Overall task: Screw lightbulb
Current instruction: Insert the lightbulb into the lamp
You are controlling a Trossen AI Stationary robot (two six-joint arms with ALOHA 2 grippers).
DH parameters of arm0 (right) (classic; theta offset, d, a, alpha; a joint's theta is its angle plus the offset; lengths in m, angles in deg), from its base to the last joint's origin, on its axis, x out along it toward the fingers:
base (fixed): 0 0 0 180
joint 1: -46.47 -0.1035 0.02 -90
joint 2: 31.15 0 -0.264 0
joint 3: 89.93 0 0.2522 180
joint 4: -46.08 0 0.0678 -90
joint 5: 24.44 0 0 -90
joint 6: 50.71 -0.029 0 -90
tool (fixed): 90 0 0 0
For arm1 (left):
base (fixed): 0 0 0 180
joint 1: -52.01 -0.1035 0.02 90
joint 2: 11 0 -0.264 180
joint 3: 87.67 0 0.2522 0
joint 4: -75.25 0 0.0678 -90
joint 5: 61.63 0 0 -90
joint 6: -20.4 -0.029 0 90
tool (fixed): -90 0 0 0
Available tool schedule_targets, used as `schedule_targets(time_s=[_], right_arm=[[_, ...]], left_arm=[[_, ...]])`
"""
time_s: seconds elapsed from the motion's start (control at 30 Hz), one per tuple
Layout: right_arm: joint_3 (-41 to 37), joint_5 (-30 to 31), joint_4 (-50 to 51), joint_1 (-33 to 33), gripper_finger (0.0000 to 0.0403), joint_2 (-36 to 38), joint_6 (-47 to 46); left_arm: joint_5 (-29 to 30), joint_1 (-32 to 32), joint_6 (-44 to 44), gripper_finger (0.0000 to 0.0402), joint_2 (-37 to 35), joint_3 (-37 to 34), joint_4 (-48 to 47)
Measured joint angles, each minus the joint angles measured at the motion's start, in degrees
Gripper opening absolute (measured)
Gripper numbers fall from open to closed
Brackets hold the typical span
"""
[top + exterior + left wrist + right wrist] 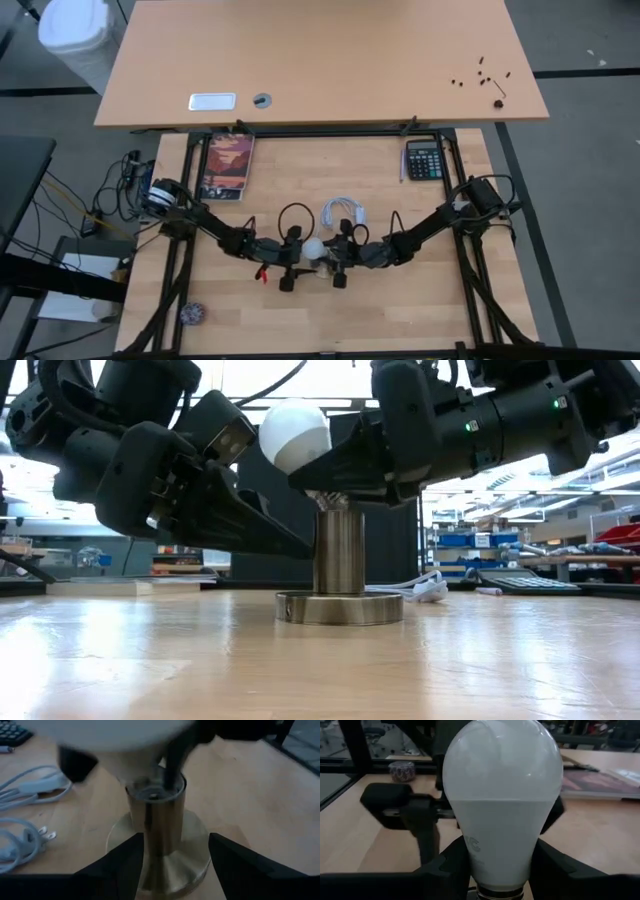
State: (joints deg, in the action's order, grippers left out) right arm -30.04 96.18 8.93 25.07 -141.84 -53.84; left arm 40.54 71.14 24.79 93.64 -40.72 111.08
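The lightbulb (295, 432) sits atop the silvery socket (339, 565), near the middle of the tabletop (320, 660), toward its front edge. Its long axis runs nearly upright, leaning slightly, dome up and screw base down; the base is mostly hidden by dark fingers where it meets the socket's mouth. The right gripper (496, 862) clasps the bulb's lower half between its fingers. The left gripper (175, 857) points at the socket's column, contact unclear. A white cord (343, 210) lies just behind, a calculator (424, 159) toward the far right corner.
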Motion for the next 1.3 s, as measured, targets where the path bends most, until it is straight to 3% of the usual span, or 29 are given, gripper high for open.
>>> schedule_targets(time_s=[0.3, 0.6, 0.87, 1.3], right_arm=[[-0.02, 5.39, 5.43, -2.76, 0.0169, 3.12, -0.13], [-1.87, 7.39, 3.5, -3.34, 0.0169, 3.08, -4.62], [-3.24, 6.84, 0.45, -3.37, 0.0169, 3.01, -4.44], [-3.28, 0.78, -0.48, -0.76, 0.0169, 3.01, -5.91]], left_arm=[[5.32, -0.04, -5.78, 0.023, -11.28, -0.02, -11.72], [11.33, -0.06, -12.76, 0.023, -19.54, -0.04, -13.91], [15.72, -0.06, -16.51, 0.0229, -20.53, -0.04, -12.65], [14.13, -0.06, -16.24, 0.0229, -20.57, -0.02, -9.59]])
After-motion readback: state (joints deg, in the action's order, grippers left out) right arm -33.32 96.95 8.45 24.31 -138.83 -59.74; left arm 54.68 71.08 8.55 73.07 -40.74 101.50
